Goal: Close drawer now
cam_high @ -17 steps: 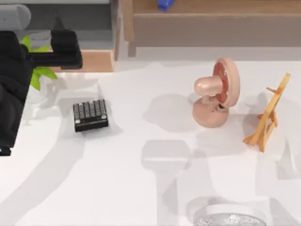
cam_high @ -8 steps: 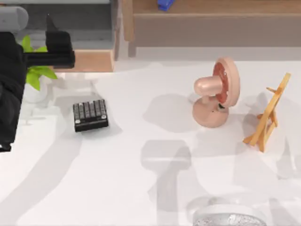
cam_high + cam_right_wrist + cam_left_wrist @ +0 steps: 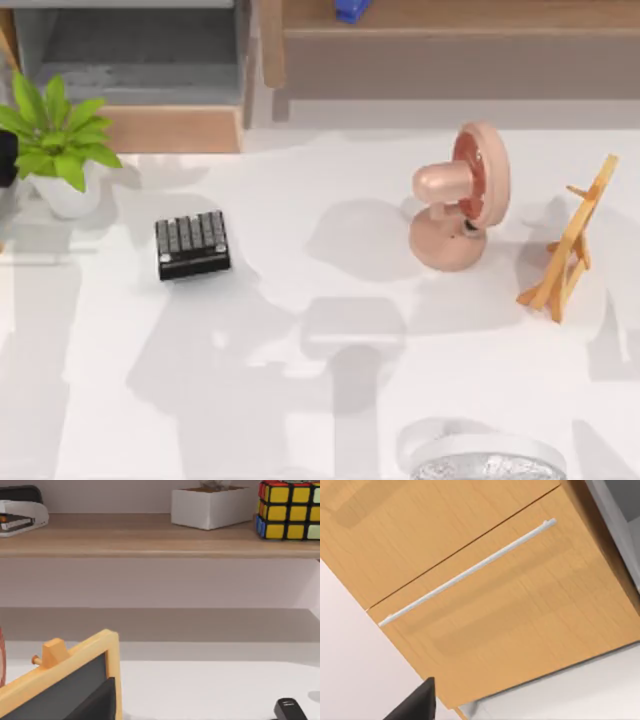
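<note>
White table [image 3: 300,400] at left edge carries the drawer [image 3: 150,128], shut flush in its wooden cabinet; left tool's state I can't tell, so any push goes flat on panel [image 3: 520,610] below handle [image 3: 467,572], straight in.

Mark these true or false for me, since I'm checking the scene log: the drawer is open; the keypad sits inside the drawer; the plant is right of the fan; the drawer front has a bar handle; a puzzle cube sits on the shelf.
1. The drawer is open. False: it is shut flush in the cabinet.
2. The keypad sits inside the drawer. False: it lies on the table, in front of the grey shelf space.
3. The plant is right of the fan. False: it stands far to the left.
4. The drawer front has a bar handle. True.
5. A puzzle cube sits on the shelf. True.
</note>
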